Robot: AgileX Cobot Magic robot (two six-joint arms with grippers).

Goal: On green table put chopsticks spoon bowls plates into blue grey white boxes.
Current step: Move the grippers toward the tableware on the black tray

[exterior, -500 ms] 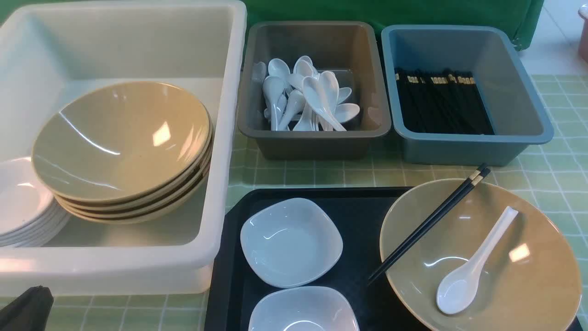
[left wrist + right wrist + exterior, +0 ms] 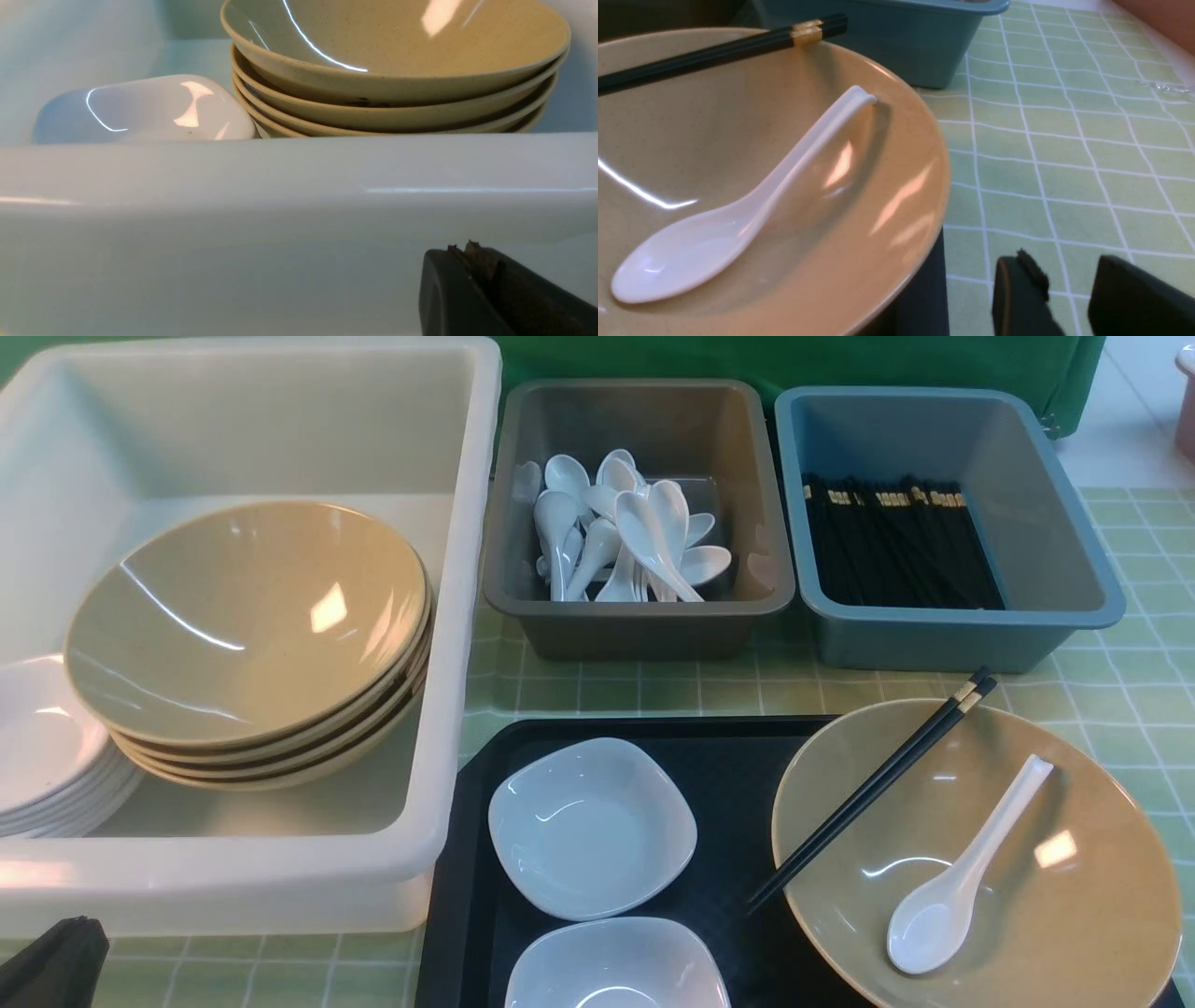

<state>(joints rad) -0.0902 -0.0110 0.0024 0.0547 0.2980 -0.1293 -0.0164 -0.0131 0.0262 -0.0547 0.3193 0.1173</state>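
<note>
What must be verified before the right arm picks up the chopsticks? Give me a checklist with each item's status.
1. Chopsticks reachable, lying across the tan bowl rim, nothing on top: ok.
2. Spoon in the bowl lies apart from the chopsticks: ok.
3. Blue box open-topped, with room beside the stored chopsticks: ok.
4. Right gripper open and empty, beside the bowl: ok.
5. Left gripper shut and empty: ok; it sits low by the white box, away from the bowl.

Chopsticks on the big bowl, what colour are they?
The chopsticks are black with a gold band near one end. The right wrist view shows it best.
</note>
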